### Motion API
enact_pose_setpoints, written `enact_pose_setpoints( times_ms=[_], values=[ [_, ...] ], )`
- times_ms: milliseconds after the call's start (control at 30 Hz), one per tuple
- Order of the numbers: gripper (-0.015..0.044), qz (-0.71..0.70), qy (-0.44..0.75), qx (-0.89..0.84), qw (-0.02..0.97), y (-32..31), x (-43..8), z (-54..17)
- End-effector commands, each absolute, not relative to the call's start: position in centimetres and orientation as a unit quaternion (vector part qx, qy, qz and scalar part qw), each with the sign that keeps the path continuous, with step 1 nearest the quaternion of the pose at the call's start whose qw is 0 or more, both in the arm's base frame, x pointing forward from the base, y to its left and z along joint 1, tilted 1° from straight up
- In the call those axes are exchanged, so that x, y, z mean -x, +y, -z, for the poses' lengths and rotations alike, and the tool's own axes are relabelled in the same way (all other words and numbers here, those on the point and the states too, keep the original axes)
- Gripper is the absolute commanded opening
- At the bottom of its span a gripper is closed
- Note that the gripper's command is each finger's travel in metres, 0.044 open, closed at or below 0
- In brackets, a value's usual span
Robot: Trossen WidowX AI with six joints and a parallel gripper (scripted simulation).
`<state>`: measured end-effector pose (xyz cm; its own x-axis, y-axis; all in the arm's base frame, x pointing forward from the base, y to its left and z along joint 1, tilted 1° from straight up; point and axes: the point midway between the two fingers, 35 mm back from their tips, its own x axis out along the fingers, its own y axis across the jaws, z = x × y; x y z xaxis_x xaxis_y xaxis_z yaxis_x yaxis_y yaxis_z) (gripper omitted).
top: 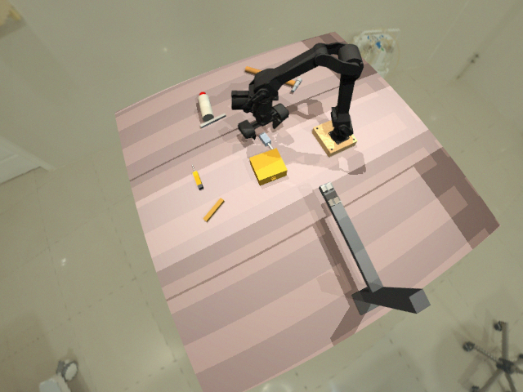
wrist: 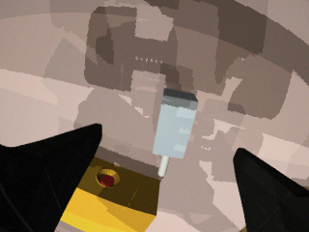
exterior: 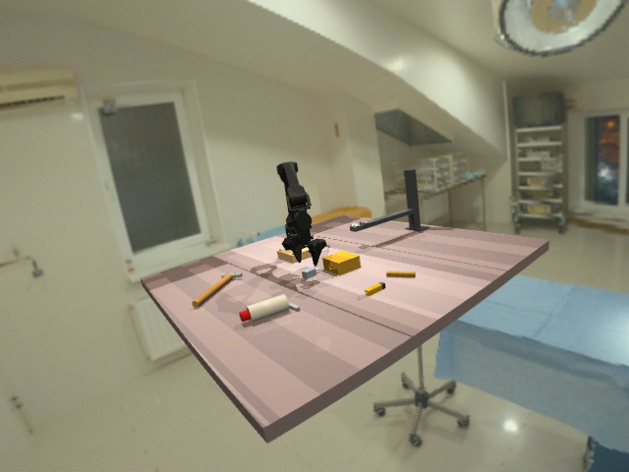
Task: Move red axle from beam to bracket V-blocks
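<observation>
Wrist view: red axle sits recessed; yellow beam surrounds it.

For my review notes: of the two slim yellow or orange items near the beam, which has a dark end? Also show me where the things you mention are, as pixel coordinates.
The yellow cutter (top: 197,179) (exterior: 374,288); the orange bar (top: 214,209) (exterior: 400,274) is plain.

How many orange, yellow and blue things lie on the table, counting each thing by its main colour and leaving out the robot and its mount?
Orange: 2, the hammer and the short bar
Yellow: 2, the beam block and the small yellow-handled tool
Blue: 1, the pale plunger-like piece
Total: 5
</observation>
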<state>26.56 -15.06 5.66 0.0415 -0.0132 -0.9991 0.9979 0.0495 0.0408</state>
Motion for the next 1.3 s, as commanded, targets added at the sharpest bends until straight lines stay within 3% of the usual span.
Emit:
enact_pose_setpoints(
  times_ms=[0,967,1267],
  values=[
    [0.0440,0.481,0.503,-0.496,0.519,-14.8,-26.4,-4.7],
    [0.0440,0.481,0.503,-0.496,0.519,-14.8,-26.5,-0.9],
    [0.0204,0.481,0.503,-0.496,0.519,-14.8,-26.5,-0.9]
  ],
)
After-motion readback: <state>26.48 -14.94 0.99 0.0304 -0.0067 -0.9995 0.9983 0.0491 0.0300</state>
